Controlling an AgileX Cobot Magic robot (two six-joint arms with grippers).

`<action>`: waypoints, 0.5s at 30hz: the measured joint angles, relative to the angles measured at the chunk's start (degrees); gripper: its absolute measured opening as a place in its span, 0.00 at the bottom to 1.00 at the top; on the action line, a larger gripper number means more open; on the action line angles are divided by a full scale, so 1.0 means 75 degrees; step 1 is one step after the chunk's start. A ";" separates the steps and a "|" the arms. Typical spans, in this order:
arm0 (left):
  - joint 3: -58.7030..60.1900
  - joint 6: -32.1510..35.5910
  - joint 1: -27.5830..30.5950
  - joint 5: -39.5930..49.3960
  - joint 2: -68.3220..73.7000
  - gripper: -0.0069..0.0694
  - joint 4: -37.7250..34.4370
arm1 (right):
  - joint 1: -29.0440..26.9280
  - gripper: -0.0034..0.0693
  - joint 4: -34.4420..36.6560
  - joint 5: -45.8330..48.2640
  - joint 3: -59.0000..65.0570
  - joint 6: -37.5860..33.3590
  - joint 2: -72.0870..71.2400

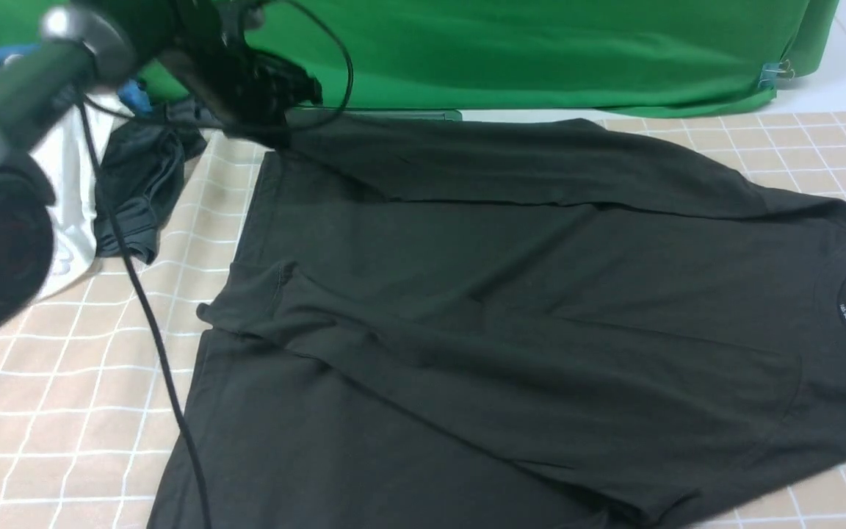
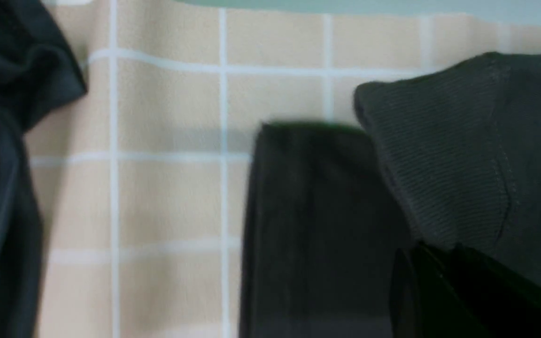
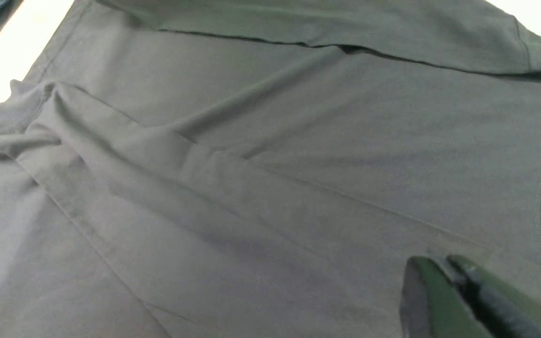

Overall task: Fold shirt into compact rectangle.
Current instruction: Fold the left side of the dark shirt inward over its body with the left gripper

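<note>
Front view has the shirt (image 1: 511,308) spread flat on the checked surface (image 1: 63,411), collar to the robot's right. The left wrist view shows the left fingers (image 2: 421,291) pinched on the shirt's far cuff, probably to fold it over. The right fingers (image 3: 421,300) hover above the shirt, closed and empty.

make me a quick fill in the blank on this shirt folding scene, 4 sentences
1. The backdrop cloth behind the table is ____.
2. The collar of the black T-shirt lies toward the robot's ____ side.
3. The left claw is ____ on the far cuff of the black T-shirt.
4. The checked tablecloth has grid lines coloured ____.

Missing words: green; right; shut; white.
</note>
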 joint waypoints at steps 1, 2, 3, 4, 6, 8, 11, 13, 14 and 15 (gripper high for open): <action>-0.0007 0.0083 0.0000 0.0215 -0.0111 0.13 -0.0054 | 0.0000 0.15 0.0000 0.0000 0.0000 0.0000 0.0000; -0.0007 0.0156 0.0000 0.0489 -0.0246 0.13 -0.0120 | 0.0000 0.15 0.0000 0.0000 0.0000 -0.0002 0.0000; -0.0007 0.0183 0.0000 0.0781 -0.0352 0.13 -0.0171 | 0.0000 0.15 0.0000 0.0000 0.0000 -0.0002 0.0000; -0.0007 0.0203 0.0000 0.1011 -0.0444 0.13 -0.0216 | 0.0000 0.15 0.0000 0.0007 0.0000 -0.0002 0.0000; -0.0007 0.0288 -0.0007 0.1535 -0.0655 0.13 -0.0301 | 0.0000 0.16 0.0000 0.0007 0.0000 -0.0010 0.0000; 0.0082 0.0288 -0.0007 0.1726 -0.0883 0.13 -0.0328 | 0.0000 0.17 0.0000 0.0007 0.0000 -0.0081 0.0000; 0.0480 0.0329 -0.0023 0.1776 -0.1367 0.13 -0.0331 | 0.0000 0.17 0.0000 0.0007 0.0000 -0.0212 0.0000; 0.1055 0.0288 -0.0092 0.1795 -0.1862 0.13 -0.0324 | 0.0000 0.17 0.0000 0.0014 0.0000 -0.0231 0.0000; 0.1372 0.0288 -0.0126 0.1802 -0.2096 0.13 -0.0311 | 0.0000 0.17 0.0000 0.0022 0.0000 -0.0231 0.0000; 0.1711 0.0244 -0.0159 0.1816 -0.2321 0.13 -0.0298 | 0.0000 0.17 0.0000 0.0030 0.0000 -0.0231 0.0000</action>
